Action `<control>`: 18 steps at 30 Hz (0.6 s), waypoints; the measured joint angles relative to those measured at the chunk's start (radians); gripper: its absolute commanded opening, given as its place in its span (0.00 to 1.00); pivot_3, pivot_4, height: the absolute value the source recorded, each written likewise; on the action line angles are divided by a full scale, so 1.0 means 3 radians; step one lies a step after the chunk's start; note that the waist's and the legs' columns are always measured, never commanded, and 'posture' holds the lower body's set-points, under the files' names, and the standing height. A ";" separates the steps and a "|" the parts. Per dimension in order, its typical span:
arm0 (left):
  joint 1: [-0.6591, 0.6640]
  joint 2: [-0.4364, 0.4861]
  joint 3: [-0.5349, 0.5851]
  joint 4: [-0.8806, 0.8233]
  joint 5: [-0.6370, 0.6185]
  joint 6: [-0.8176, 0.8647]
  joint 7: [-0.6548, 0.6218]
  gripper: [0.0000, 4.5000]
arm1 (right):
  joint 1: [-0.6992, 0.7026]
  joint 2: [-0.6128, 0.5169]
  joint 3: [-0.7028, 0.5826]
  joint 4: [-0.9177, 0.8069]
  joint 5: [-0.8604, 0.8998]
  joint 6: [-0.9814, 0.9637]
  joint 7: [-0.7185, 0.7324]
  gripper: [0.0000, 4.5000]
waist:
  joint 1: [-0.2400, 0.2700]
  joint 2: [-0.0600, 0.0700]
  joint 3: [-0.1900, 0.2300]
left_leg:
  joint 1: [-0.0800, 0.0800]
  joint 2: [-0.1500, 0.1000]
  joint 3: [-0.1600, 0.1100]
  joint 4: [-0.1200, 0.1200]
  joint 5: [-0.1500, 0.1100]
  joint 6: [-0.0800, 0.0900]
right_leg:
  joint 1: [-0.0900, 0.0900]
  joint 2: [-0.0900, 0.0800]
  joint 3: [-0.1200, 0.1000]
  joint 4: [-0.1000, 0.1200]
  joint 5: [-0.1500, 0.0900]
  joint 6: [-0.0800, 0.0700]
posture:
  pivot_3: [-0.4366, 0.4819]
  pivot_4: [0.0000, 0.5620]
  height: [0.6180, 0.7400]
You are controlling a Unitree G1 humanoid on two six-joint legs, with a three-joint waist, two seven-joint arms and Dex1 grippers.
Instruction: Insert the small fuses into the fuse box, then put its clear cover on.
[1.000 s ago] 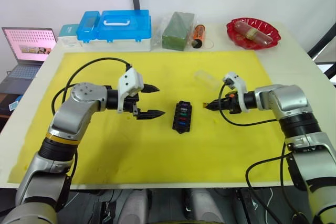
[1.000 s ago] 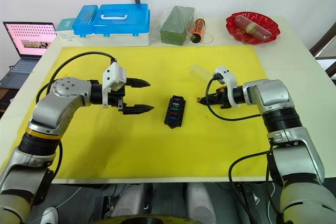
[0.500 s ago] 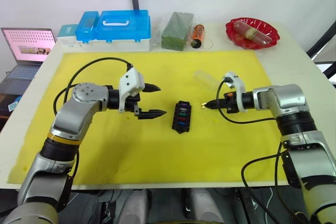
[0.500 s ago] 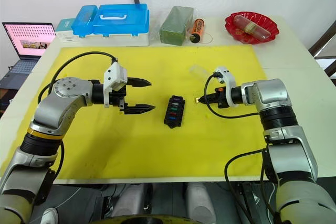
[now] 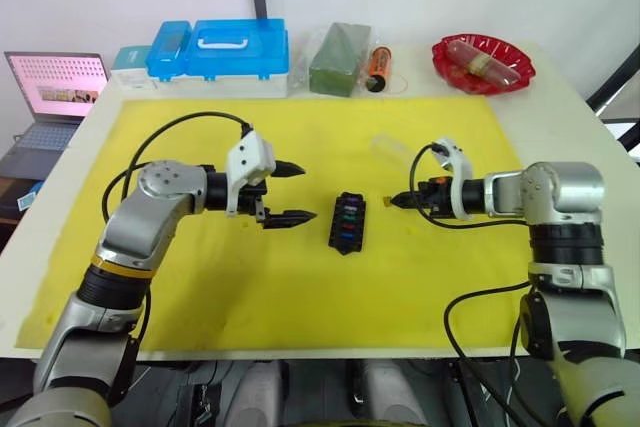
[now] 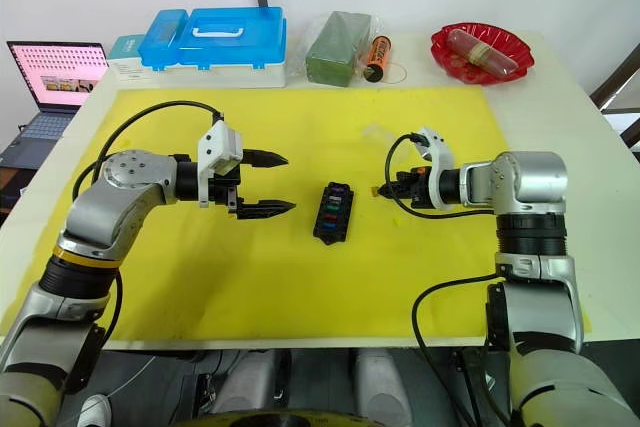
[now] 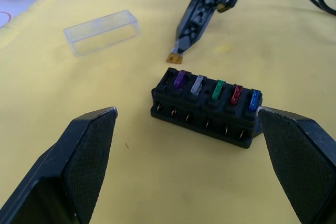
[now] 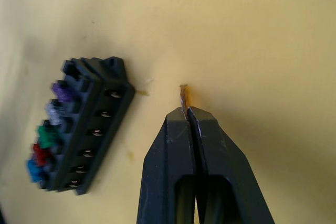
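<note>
Fuse box (image 5: 347, 221): ridged black block sitting mid-mat, five translucent fuses standing in one row.
Right gripper (image 8: 187, 111): pinching a tiny orange fuse (image 8: 184, 96) beside the box.
Left gripper (image 5: 296, 192): hovering nearby, textured fingers spread wide.
Clear cover (image 7: 102, 31): glassy rectangular cap lying behind.

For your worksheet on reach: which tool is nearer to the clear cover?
The right tool, shut on the orange fuse, is just in front of the clear cover. The left tool, open, is across the fuse box.
</note>
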State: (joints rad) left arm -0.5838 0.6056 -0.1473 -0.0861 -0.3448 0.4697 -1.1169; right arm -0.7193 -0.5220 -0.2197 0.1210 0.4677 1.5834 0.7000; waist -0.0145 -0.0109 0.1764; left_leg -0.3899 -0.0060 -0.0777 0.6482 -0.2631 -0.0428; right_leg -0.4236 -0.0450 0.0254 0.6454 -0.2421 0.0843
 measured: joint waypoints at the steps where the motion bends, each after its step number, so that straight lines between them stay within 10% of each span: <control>1: 0.0017 0.0002 0.0002 -0.0003 0.0000 0.0000 0.0005 1.00 | 0.0120 0.0016 -0.0082 -0.0129 0.0107 0.0039 -0.0121 0.01 | 0.0006 0.0000 0.0000 | -0.0001 0.0000 0.0000 0.0000 0.0000 0.0000 | 0.0000 0.0000 0.0000 -0.0001 0.0000 0.0000 | 0.48 0.27 1.00; 18: -0.0016 -0.0031 -0.0062 0.0033 0.0014 -0.0058 -0.0005 1.00 | 0.0663 0.0066 -0.0679 -0.0829 0.1581 0.0028 -0.1637 0.01 | -0.0011 0.0000 0.0000 | 0.0000 0.0000 0.0002 0.0000 0.0000 0.0001 | 0.0000 0.0001 0.0000 0.0000 0.0000 0.0000 | 0.48 0.27 1.00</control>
State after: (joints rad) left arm -0.5886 0.5964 -0.1659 -0.0762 -0.3407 0.4522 -1.1183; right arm -0.5204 -0.5023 -0.4235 -0.1276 0.9419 1.5919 0.2088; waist -0.0178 -0.0108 0.1763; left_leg -0.3898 -0.0061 -0.0772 0.6483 -0.2631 -0.0426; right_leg -0.4235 -0.0448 0.0255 0.6456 -0.2421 0.0844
